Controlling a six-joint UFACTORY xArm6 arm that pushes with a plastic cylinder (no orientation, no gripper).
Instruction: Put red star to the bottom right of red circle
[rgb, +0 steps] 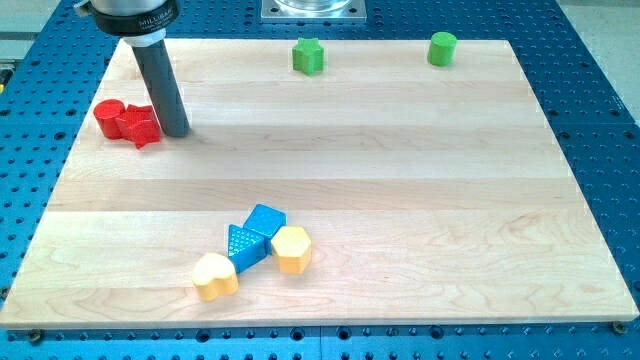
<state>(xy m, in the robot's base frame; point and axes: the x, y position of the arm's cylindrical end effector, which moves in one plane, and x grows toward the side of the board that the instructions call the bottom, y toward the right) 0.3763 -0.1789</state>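
The red circle (107, 117) lies near the board's left edge in the upper part of the view. The red star (139, 126) touches it on its right, slightly lower. My tip (175, 131) rests on the board just right of the red star, touching or almost touching it. The dark rod rises from there toward the view's top left.
A green star (308, 56) and a green circle (442, 48) sit near the top edge. A blue cube (265, 221), a blue triangle (244, 245), a yellow hexagon (291, 249) and a yellow heart (215, 277) cluster at the bottom centre of the wooden board (420, 200).
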